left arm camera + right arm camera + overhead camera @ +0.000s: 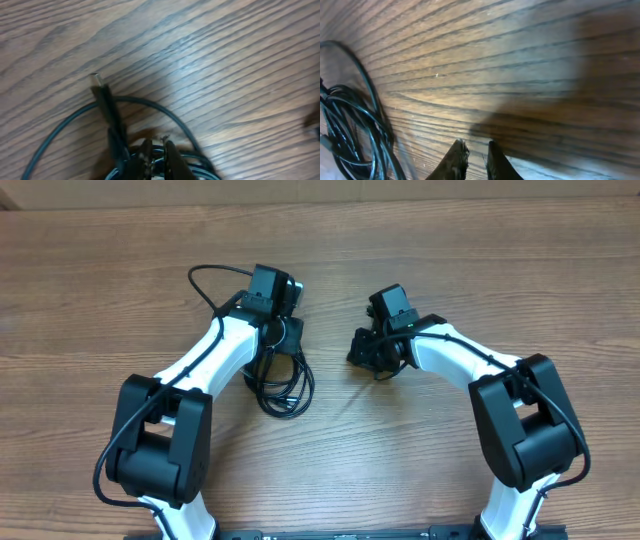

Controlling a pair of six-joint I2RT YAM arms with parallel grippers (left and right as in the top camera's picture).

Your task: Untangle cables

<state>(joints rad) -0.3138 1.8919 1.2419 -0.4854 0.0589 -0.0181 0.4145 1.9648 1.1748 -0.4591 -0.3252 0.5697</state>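
"Thin black bendy cables (283, 388) with little metal plugs, where are they?"

"They lie in one messy heap on the brown wooden desk (500, 240), right under the left arm (215, 350). The right arm (450, 350) is near them, over bare wood."

"Are the left jaws holding anything?"

"They look squeezed together on a strand in the heap. One plug end (96, 79) pokes out past them, sticking up above the wood."

"And the right jaws?"

"Squeezed nearly together too, but with nothing between them. They hang over bare desk, and the heap is off to one side of them."

"So is the job nearly done?"

"No, I think it has only just begun. Every loop I can see sits in the same pile, crossing over the others. No cable lies alone yet."

"What is left?"

"Almost all of it. I think each cable must be pulled out of the pile and laid apart from the rest. The grip on that one strand looks like the first pull"
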